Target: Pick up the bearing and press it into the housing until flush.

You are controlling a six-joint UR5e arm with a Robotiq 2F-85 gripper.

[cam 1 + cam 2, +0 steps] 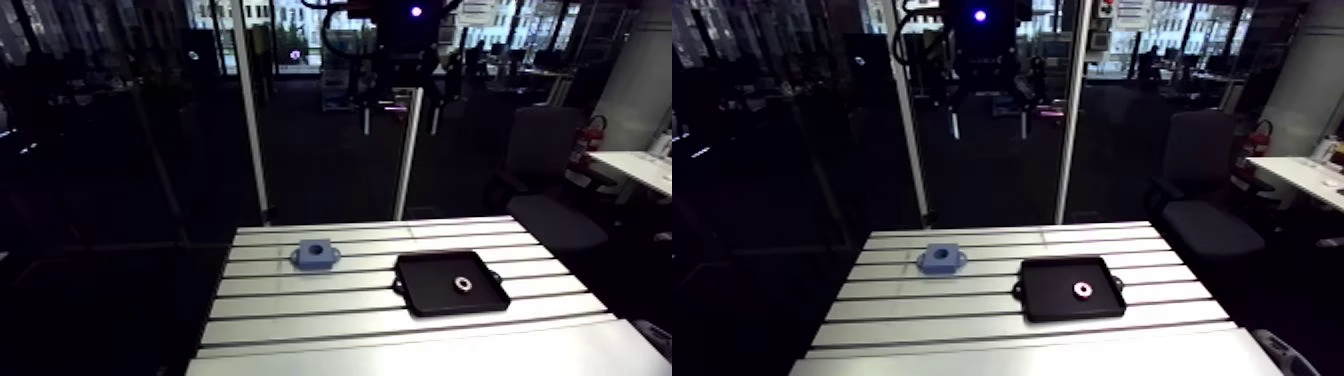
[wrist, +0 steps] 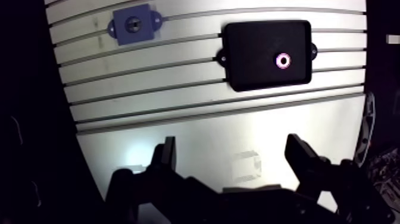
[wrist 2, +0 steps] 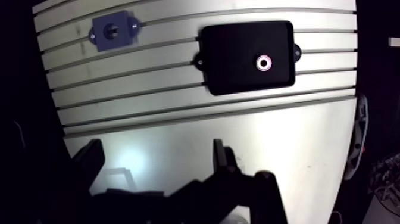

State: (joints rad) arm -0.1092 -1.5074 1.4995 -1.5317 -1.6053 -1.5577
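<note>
Bearing (image 2: 281, 60) lying flat, bore upward, in the shallow black tray (image 2: 250, 53), off its middle toward one lugged end; nothing else held in that tray. Likely laid so to offer its outer ring to a straight descent from above, with the raised rim keeping it from sliding off. Blue housing (image 2: 134, 24) standing on the slotted aluminium table (image 2: 178, 113), beside the tray and well apart from it, bore facing up, a mounting ear on either side; bore seemingly empty, though dark and too small to judge for sure. Probably oriented that way to take a downward press, and perhaps fastened through the ears into a slot, though impossible to tell. Gripper (image 2: 231, 143) hanging high above bare table, short of both parts, fingers (image 2: 168, 152) spread wide with nothing between them. Judged at the very start: approach not yet made, pick not yet done. Next, centring over the bearing needed before closing, then alignment of ring with bore to avoid cocking during the press.
</note>
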